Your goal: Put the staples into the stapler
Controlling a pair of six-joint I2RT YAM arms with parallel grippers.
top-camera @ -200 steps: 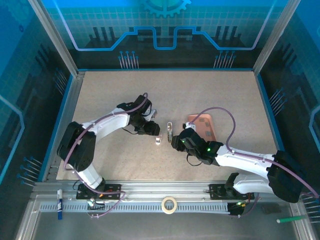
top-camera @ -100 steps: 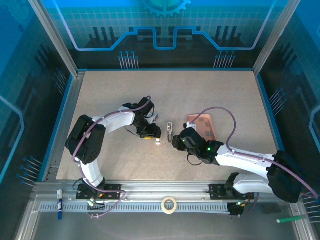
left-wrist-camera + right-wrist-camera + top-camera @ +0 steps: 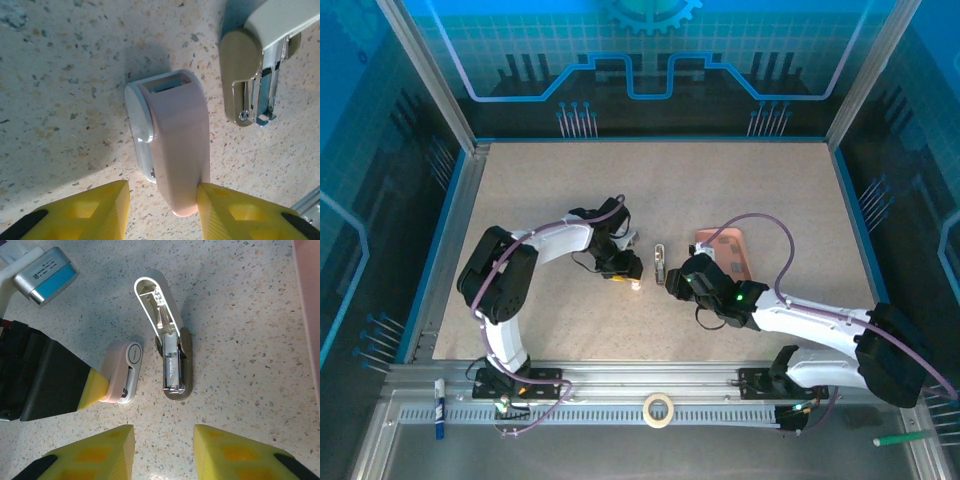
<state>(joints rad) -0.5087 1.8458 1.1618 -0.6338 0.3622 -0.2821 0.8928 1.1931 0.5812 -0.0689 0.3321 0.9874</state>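
Note:
A small pink-and-white stapler [image 3: 177, 145] lies closed on its side on the speckled table. My left gripper [image 3: 162, 200] is open around its rear end: the right finger touches it, the left finger stands apart. Beside it lies an olive stapler [image 3: 172, 365] with its white lid flipped up and its shiny metal channel exposed. My right gripper [image 3: 164, 440] hangs open just short of that stapler, holding nothing. In the top view the pink stapler [image 3: 636, 283] and the olive stapler [image 3: 659, 262] sit between both grippers. The staples [image 3: 724, 241] show as small dark patches on the salmon-pink tray [image 3: 740, 262].
The tray's edge [image 3: 309, 315] runs along the right of the right wrist view. A tape roll [image 3: 658, 408], a marker [image 3: 439, 405] and a green pen [image 3: 900, 438] rest on the front rail. Bare tabletop stretches toward the back.
My left arm has swung its elbow inward and its gripper has closed in on the pink stapler. The right arm and both staplers have hardly moved.

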